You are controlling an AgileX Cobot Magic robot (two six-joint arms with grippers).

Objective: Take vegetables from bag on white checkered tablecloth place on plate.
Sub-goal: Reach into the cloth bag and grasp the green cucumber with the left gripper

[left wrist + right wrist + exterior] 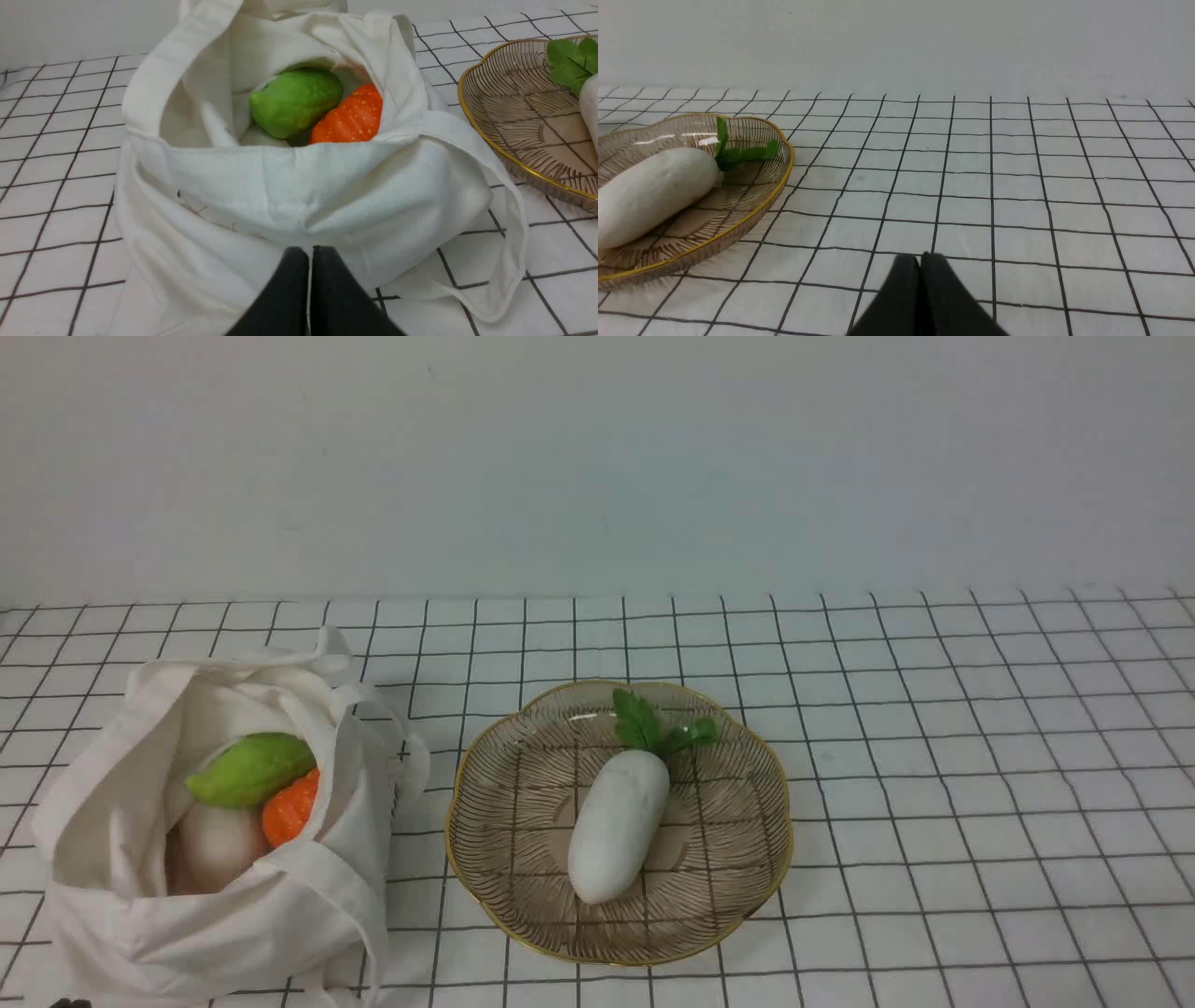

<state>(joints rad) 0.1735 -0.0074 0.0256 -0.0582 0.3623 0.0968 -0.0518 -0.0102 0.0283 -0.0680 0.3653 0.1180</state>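
Closed, empty jaws were seen nearest on both arms; a white radish point(618, 824) was already laid on the plate point(733, 845), while the green vegetable point(250, 769) was left in the bag point(233, 924).

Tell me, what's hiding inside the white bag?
Inside the bag you can see a green vegetable on top, an orange one beside it and something pale underneath. The cloth covers their lower parts and the bag's bottom, so more may be hidden.

Plain pale wall point(597, 457) behind
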